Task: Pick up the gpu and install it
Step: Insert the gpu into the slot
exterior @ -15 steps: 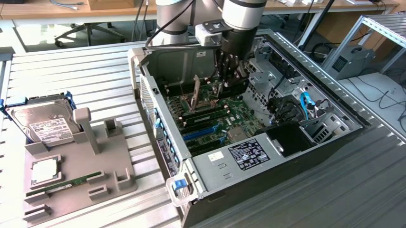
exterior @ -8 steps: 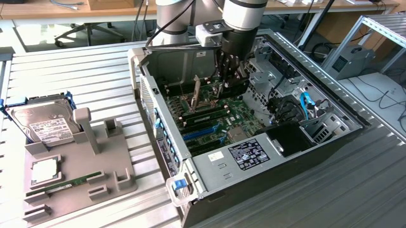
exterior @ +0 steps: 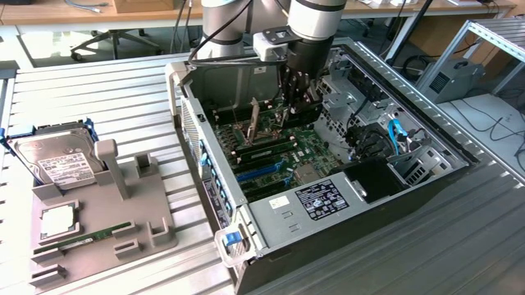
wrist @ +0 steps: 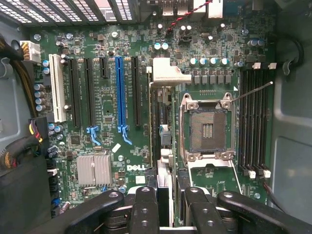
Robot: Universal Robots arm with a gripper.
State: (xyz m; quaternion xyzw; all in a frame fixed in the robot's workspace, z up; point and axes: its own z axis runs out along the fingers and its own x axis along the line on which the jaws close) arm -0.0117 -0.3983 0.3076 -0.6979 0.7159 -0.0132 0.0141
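Only thing I can actually read is the white DELL logo (wrist: 135, 167) printed on the green motherboard (wrist: 109, 141), right next to the silver heatsink (wrist: 93, 170). The hard drive's white label (exterior: 61, 167) has print on it, but it's too small to make out. Same deal with the black sticker (exterior: 321, 200) and the little white sticker (exterior: 279, 201) on the PC case (exterior: 345, 258), unreadable.

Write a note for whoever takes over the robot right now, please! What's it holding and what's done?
End effector: shut on the gpu, which it holds edge-on.
Where: inside the open computer case, over the motherboard, beside the processor socket.
Done: gpu picked up and brought into the case.
Left: installing it. I cannot tell whether it sits in a slot yet.
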